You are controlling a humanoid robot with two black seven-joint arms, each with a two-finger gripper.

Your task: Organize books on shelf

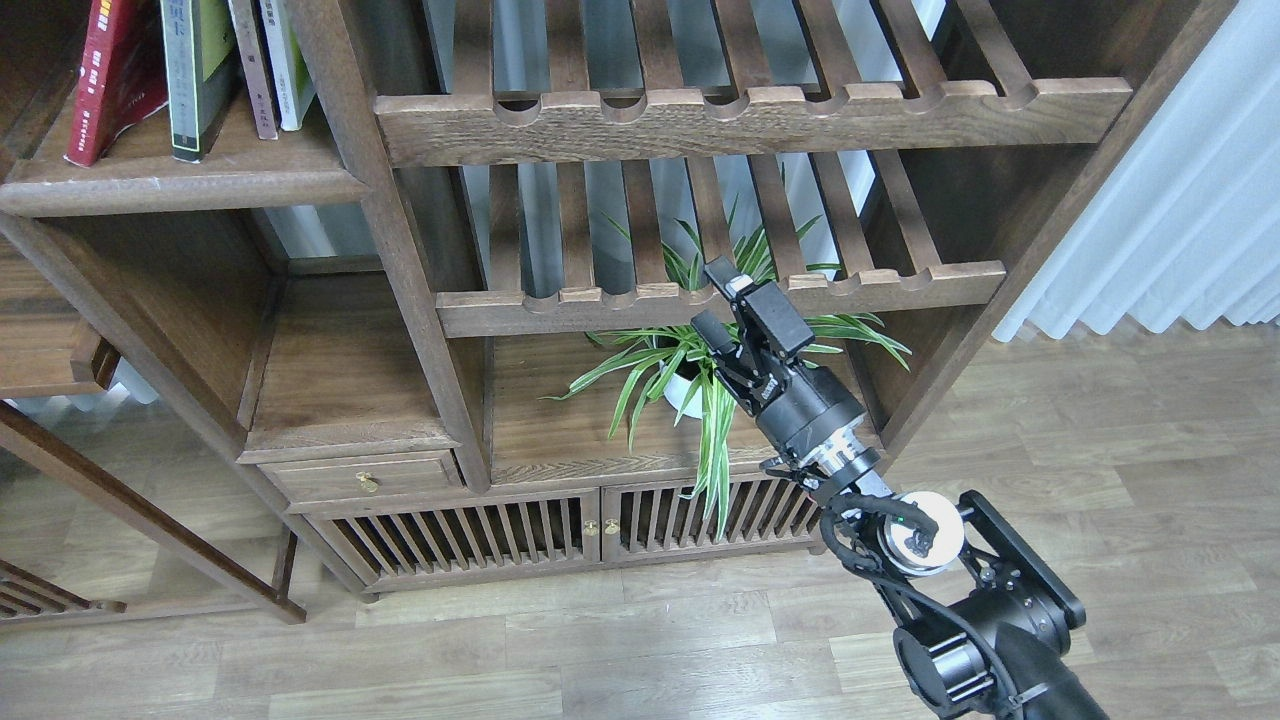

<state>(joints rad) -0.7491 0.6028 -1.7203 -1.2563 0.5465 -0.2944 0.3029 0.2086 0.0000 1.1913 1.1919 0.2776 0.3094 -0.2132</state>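
Books (190, 70) stand at the upper left on the shelf (180, 185): the red one leans outward, the grey-black and white ones are upright beside it. The right gripper (722, 305), fingers apart and empty, hovers well away by the plant (690, 380). The left gripper should approach the red spine squarely, then push it upright.

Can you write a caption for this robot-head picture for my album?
Right gripper open and empty by the potted plant, while the books stand on the shelf up left.
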